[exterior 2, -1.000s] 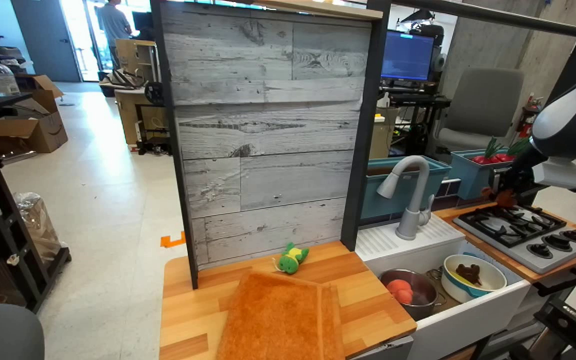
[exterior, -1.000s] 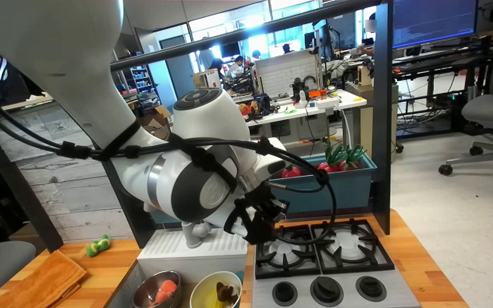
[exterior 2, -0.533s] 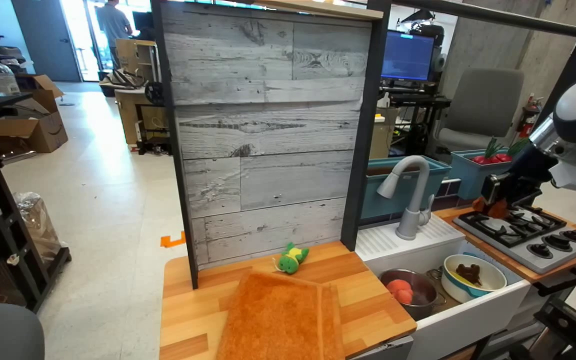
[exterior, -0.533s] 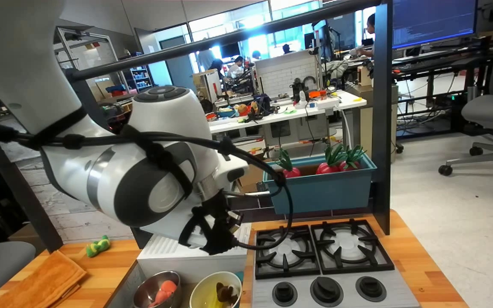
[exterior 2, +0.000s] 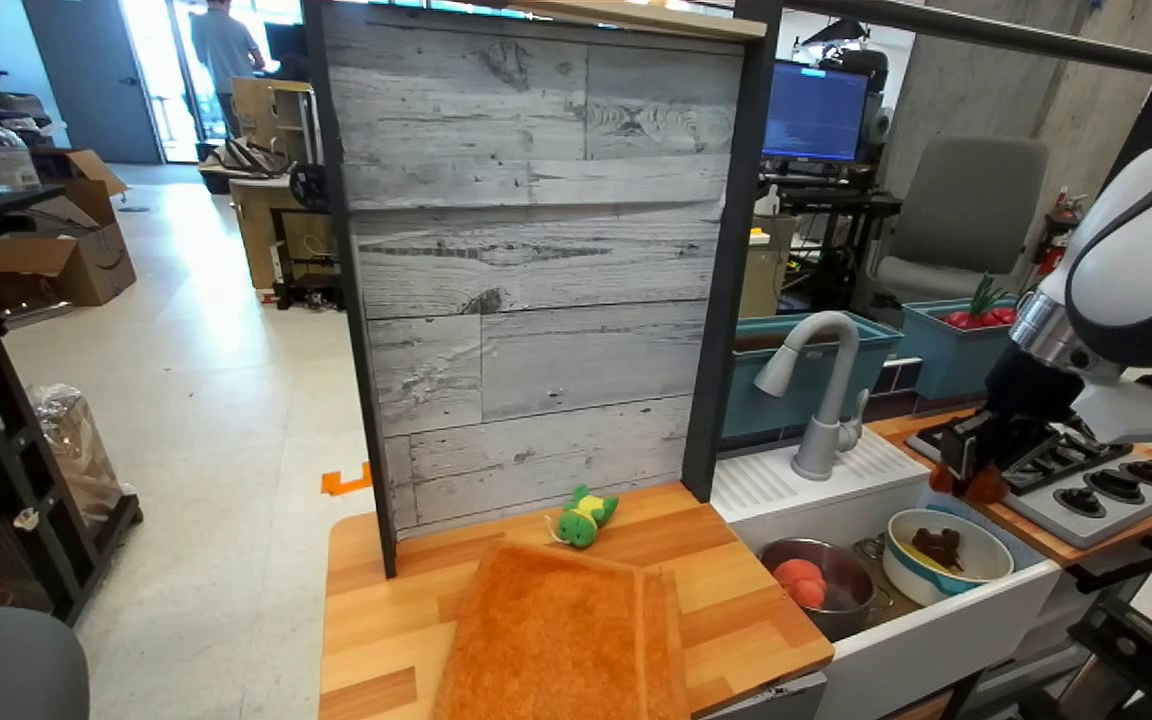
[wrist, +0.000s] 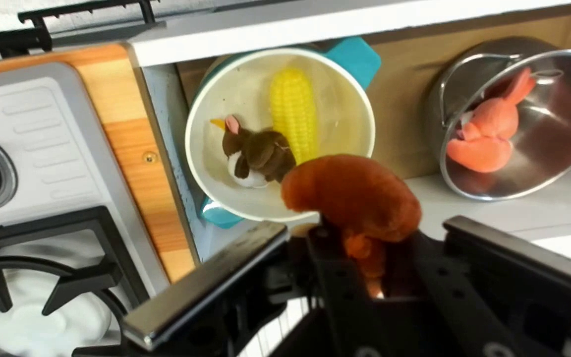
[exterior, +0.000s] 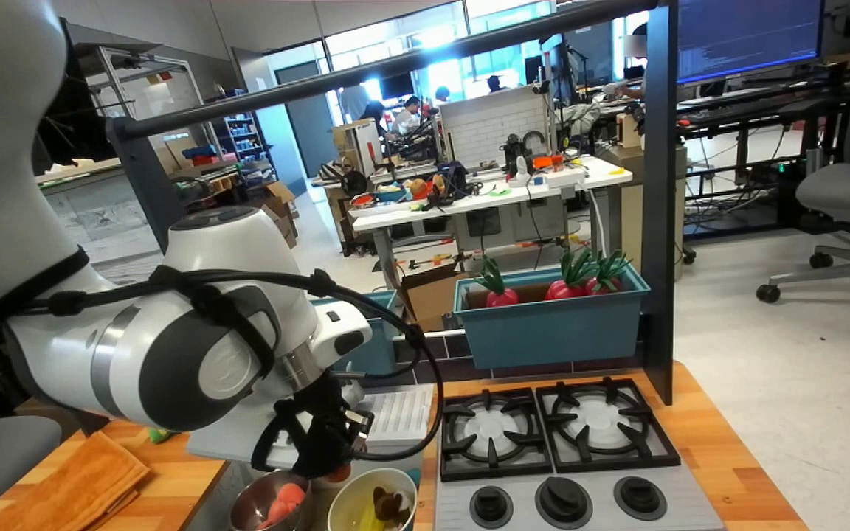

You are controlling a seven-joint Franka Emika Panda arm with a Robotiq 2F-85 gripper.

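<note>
My gripper (wrist: 369, 233) is shut on an orange-brown plush toy (wrist: 355, 193), whose rounded body sticks out past the fingertips. The toy also shows under the gripper in both exterior views (exterior: 338, 473) (exterior 2: 982, 484). Gripper and toy are in the air by the sink, nearest a white bowl (wrist: 337, 119) with teal handles. In the bowl lie a brown-and-white plush (wrist: 265, 151) and a yellow corn cob (wrist: 294, 111). Beside it in the sink a metal pot (wrist: 548, 144) stands tilted in the wrist view, holding a coral-pink plush (wrist: 493, 124).
A stove (exterior: 558, 472) adjoins the sink. A grey faucet (exterior 2: 826, 400) rises behind the sink. Blue planters (exterior: 558, 332) hang at the back, one with red radishes. An orange towel (exterior 2: 556, 640) and a green plush (exterior 2: 584, 518) lie on the wooden counter.
The arm has moved from over the stove to beside the sink bowl and lower, carrying the orange-brown plush. The bowl, the pot and their contents have not moved.
</note>
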